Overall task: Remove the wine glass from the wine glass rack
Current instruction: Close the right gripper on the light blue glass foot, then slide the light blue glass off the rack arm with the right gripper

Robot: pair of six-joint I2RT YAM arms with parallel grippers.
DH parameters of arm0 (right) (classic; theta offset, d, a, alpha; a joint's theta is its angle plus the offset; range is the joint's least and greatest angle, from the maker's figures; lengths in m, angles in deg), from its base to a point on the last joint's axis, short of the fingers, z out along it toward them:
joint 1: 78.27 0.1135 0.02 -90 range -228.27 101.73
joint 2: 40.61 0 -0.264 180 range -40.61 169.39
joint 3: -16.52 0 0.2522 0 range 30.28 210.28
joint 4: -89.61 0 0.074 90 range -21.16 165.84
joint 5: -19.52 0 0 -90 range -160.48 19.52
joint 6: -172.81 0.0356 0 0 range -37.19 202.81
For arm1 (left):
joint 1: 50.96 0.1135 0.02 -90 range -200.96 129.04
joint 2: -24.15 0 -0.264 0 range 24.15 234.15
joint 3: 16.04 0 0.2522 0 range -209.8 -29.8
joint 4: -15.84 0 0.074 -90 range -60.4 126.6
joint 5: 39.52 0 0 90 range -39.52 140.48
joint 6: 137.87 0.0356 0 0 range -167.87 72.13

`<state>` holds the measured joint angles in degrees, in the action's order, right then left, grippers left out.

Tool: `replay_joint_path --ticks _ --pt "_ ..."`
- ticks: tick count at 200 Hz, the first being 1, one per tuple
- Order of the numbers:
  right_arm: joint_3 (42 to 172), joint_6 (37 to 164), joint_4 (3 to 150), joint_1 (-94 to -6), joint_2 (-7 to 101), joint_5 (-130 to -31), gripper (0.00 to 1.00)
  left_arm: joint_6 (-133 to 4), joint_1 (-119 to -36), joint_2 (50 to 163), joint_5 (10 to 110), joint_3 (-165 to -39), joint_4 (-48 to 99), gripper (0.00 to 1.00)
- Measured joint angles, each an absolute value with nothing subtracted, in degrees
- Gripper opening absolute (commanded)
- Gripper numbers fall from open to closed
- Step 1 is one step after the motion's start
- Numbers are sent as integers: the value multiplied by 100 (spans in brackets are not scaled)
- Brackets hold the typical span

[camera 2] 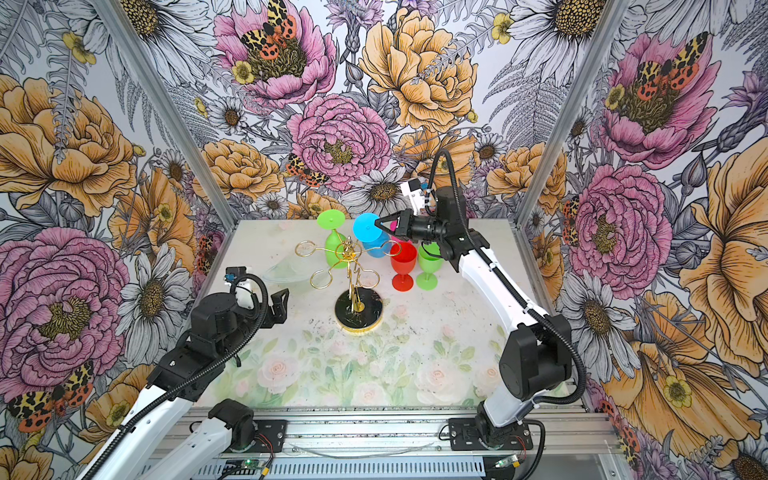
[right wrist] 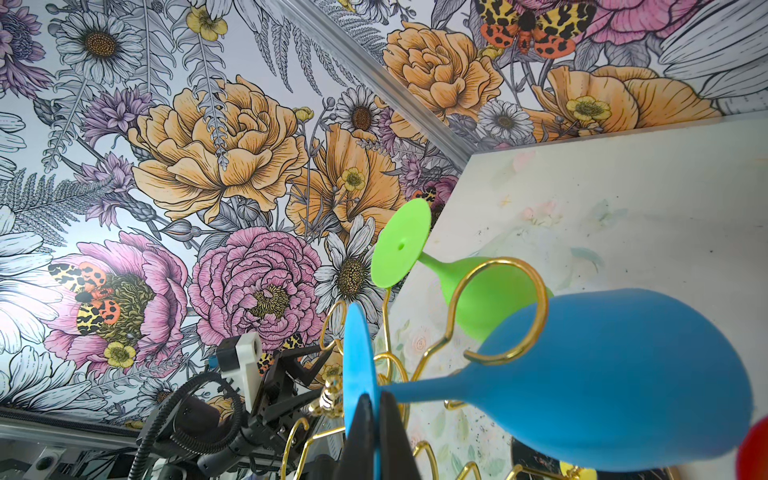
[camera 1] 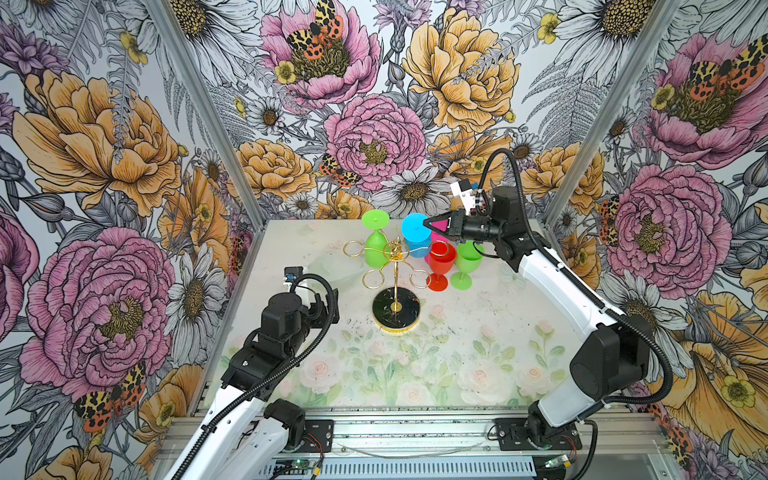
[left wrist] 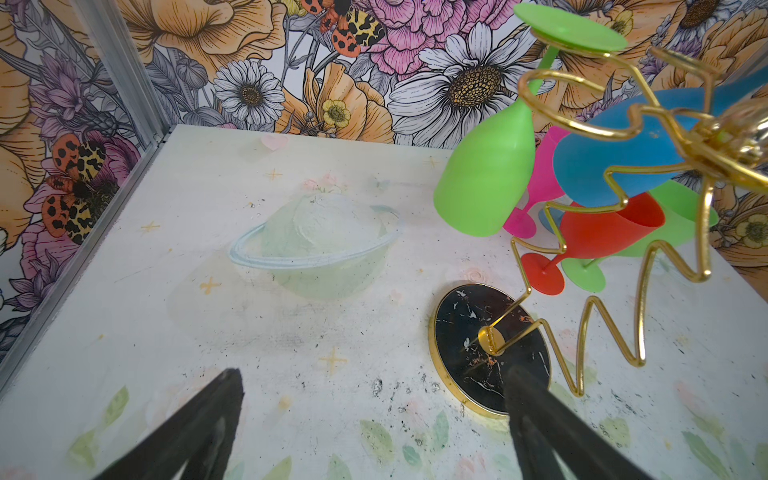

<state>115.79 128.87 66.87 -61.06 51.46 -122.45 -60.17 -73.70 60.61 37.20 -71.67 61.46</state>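
The right arm rises from its mount at the table's near right corner and stretches toward the far edge. Its wrist is turned so the right gripper (camera 1: 426, 223) points sideways at the top of the wine glass rack (camera 1: 397, 309). The jaws are pinched nearly together on the rim of the blue wine glass (camera 1: 412, 228)'s round foot, as the right wrist view shows (right wrist: 376, 401).

That glass hangs upside down on a far right hook arm of the rack, its stem inside the gold loop and its foot uppermost. The rack stands about mid-table on its round black marbled base. A green wine glass (camera 1: 375, 249) hangs inverted on a far hook beside the blue one.

The left arm is folded low over the left side of the table. The left gripper (camera 2: 279, 303) is spread wide and empty, aimed toward the rack's base and apart from it.

Red (camera 1: 441, 259) and green (camera 1: 468, 259) glasses stand upright near the far right corner, with a pink glass (left wrist: 544, 178) partly hidden behind them.

The table (camera 1: 457, 353) is pale, scuffed, and printed with roses and a ringed planet (left wrist: 316, 245). Floral wallpaper (camera 1: 374, 83) with moths covers the three walls.
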Motion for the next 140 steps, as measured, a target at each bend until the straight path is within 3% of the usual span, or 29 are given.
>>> replay_joint_path --ticks 140 --pt "10895 12783 6598 -6862 3861 -12210 0 -6015 -7370 6007 4721 -7167 6100 99"
